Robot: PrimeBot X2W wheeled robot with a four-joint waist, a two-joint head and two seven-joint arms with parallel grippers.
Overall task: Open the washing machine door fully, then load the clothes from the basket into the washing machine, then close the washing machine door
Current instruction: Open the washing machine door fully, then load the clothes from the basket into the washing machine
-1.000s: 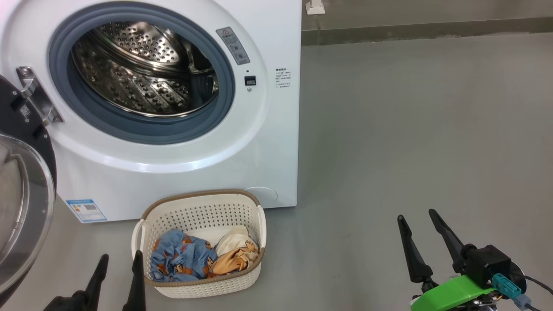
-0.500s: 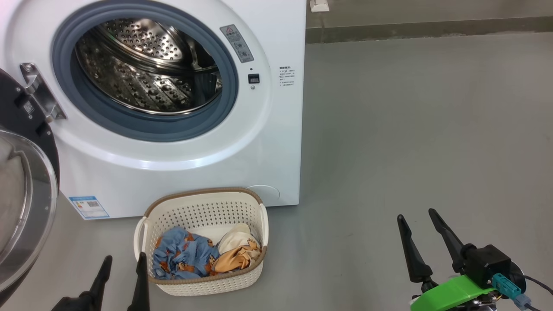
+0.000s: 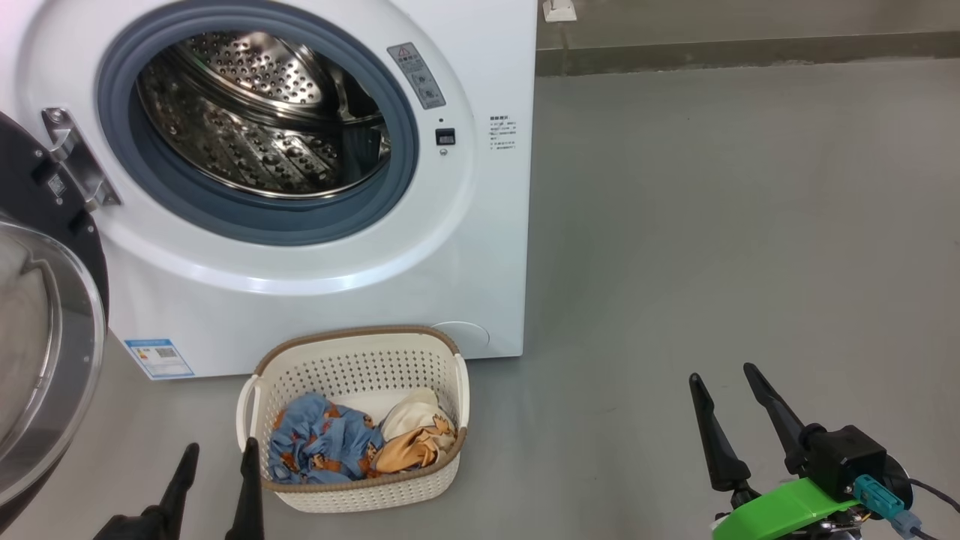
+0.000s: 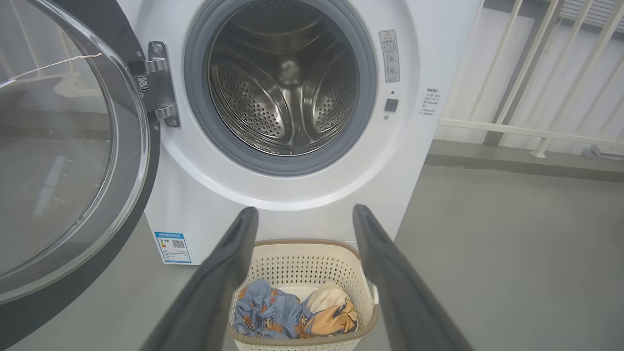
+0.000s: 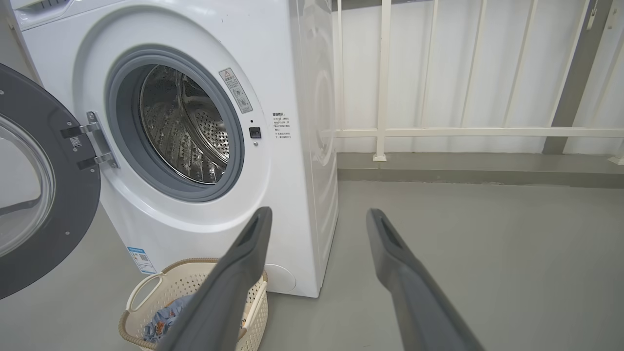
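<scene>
Head view: we log the basket [image 3: 352,331] holding the clothes [image 3: 330,454] on the floor before the washing machine [image 3: 487,262], just ahead-right of the left claw [image 3: 221,448], which is spread wide and empty. The right claw [image 3: 723,373], likewise wide and empty, is well apart.

Left wrist view: the clothes [image 4: 287,317] lie straight ahead, below the claw; the washing machine door [image 4: 73,146] hangs open.

Right wrist view: the basket [image 5: 187,264] sits low, left of the right claw [image 5: 317,210].

We judge the left arm nearer.

Saw smooth grey floor [image 3: 712,225], evenly lit. Noted white railing [image 5: 438,132] behind, standing on raised grey kerb [image 5: 463,170]; dark post [image 5: 573,73] beside it.
</scene>
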